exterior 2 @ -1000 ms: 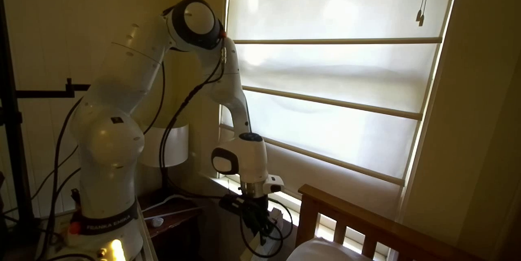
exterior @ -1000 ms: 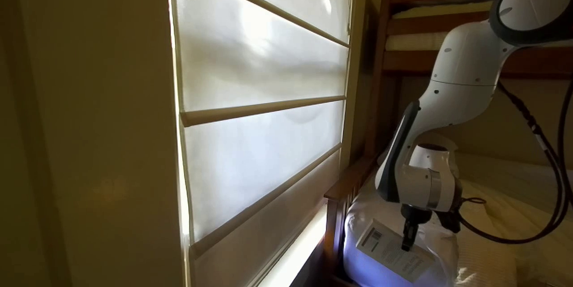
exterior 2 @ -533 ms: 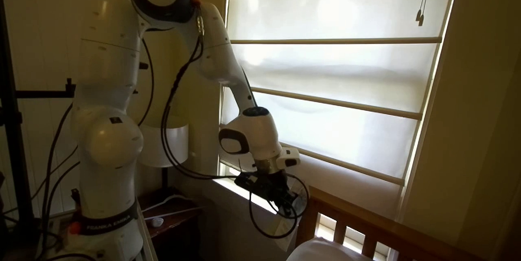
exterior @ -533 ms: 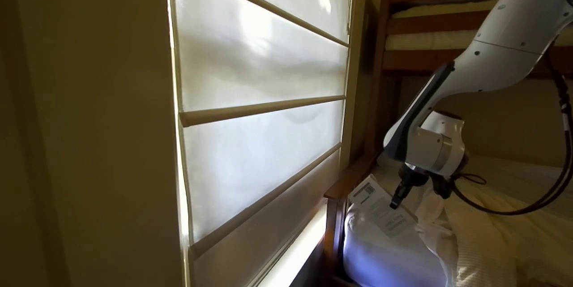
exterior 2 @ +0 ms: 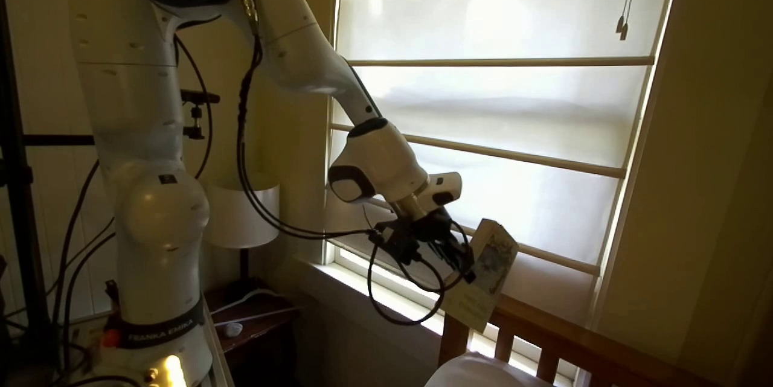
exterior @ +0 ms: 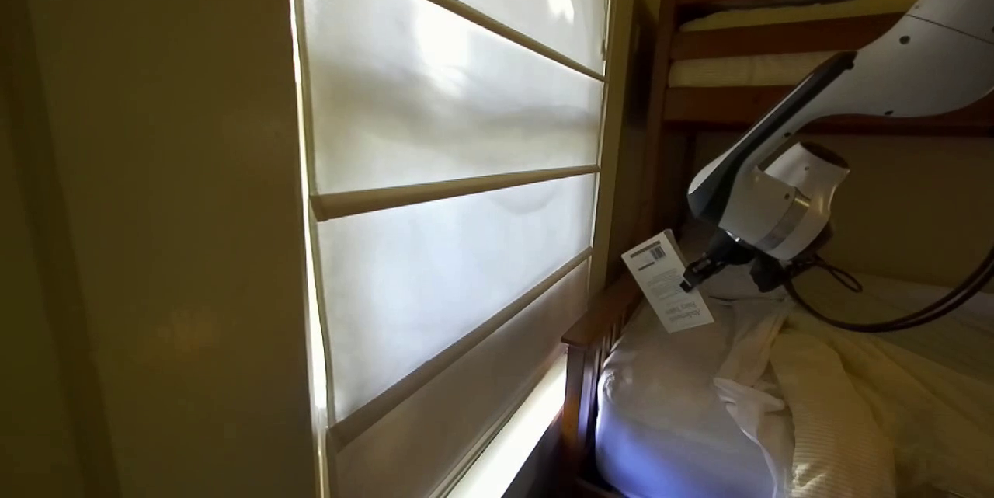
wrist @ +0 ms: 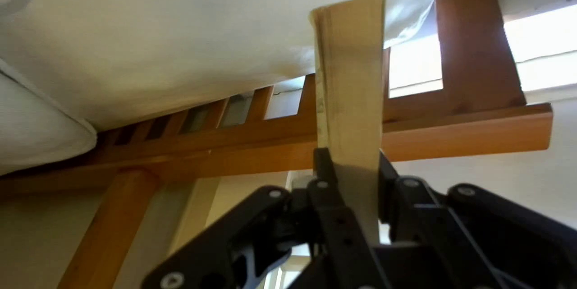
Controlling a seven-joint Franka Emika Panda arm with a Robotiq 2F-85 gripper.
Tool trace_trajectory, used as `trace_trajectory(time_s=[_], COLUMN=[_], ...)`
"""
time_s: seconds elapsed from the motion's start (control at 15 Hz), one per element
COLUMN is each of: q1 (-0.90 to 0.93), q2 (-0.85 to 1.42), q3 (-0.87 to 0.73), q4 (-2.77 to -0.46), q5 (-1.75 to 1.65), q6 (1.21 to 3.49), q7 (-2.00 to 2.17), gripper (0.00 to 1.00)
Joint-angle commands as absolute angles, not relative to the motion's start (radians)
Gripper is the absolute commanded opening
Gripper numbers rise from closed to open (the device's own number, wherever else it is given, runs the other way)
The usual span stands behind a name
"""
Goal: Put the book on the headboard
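My gripper [exterior: 688,285] is shut on the book [exterior: 666,282], a pale paperback with print and a barcode on its cover. The book is tilted and held in the air in both exterior views [exterior 2: 496,257]. In the wrist view its pale page edge [wrist: 354,77] stands between the two black fingers [wrist: 351,158]. The wooden headboard [exterior: 599,318] is a slatted rail at the end of the bed. It also shows in an exterior view [exterior 2: 561,334] and the wrist view [wrist: 464,140]. The book overlaps the rail in these views; I cannot tell the exact gap.
The mattress [exterior: 668,405] with rumpled bedding lies beside the headboard. A window with a pale blind [exterior 2: 495,103] stands close behind the headboard. The upper bunk's rails [exterior: 761,106] are above the bed. A lamp [exterior 2: 256,212] stands behind the arm, and cables loop below the wrist.
My gripper has risen and swung outward with the book, tilting it more upright. The book has gone from low near the mattress to about the height of the headboard's top rail or above.
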State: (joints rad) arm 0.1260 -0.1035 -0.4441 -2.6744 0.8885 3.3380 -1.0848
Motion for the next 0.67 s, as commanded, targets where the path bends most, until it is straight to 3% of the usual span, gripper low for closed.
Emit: trace_trajectory(time_s=[0.0,0.07,0.13,0.27,0.6], q1=[-0.005,-0.005,-0.005,0.065,0.022], q2=[-0.11,-0.11,-0.11,-0.062,0.04], q3=[-0.339,-0.338,-0.337,-0.373,-0.394], q4=[-2.705,-2.705,-2.705,-2.682,-2.642], q5=[0.717,0.719,0.719,0.819,0.727], q6=[3.344,3.347,3.347,3.448,3.705], q7=[-0.922,-0.916,-0.913,-0.937,-0.968], gripper=[0.23,0.23,0.06,0.06,0.06])
